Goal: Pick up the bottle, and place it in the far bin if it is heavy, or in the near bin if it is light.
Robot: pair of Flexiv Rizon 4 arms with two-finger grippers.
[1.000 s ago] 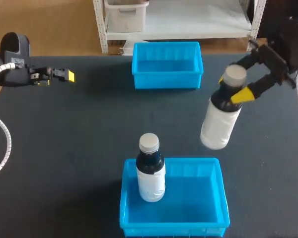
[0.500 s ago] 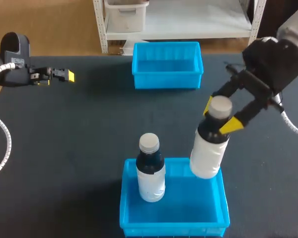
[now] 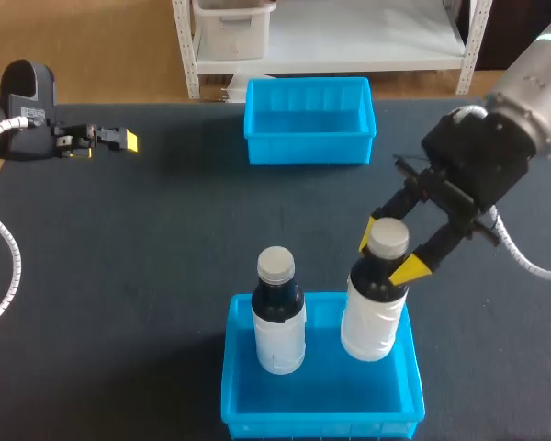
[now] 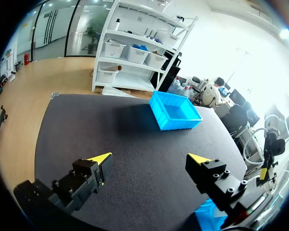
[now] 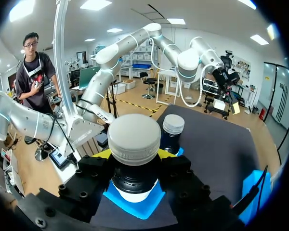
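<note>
While the right gripper (image 3: 387,249) holds it by the neck, the bottle (image 3: 375,317) hangs in the right side of the near bin (image 3: 317,424). Its two yellow fingers are partly open and press on the neck from both sides, just under the pale cap (image 5: 133,139). Holding it there lets the fat white body hang free below, so I think this grip is good for lowering it straight down. The bottle leans a little. I cannot tell if its bottom touches the floor of the bin yet.

A second bottle (image 3: 278,317) stands upright in the left side of the same bin. The two bottles are close but do not touch. I think the held one goes on the right so it does not knock the other over. The near bin is for light bottles, so this one looks to have been judged light.

The far bin (image 3: 309,124) sits at the back of the dark table (image 3: 165,239) with nothing in it.

The left gripper (image 3: 119,140) waits at the far left of the table, well away. Its fingers are wide open and hold nothing.

Both bottles are white below and dark near the neck. I cannot read any words on them.
</note>
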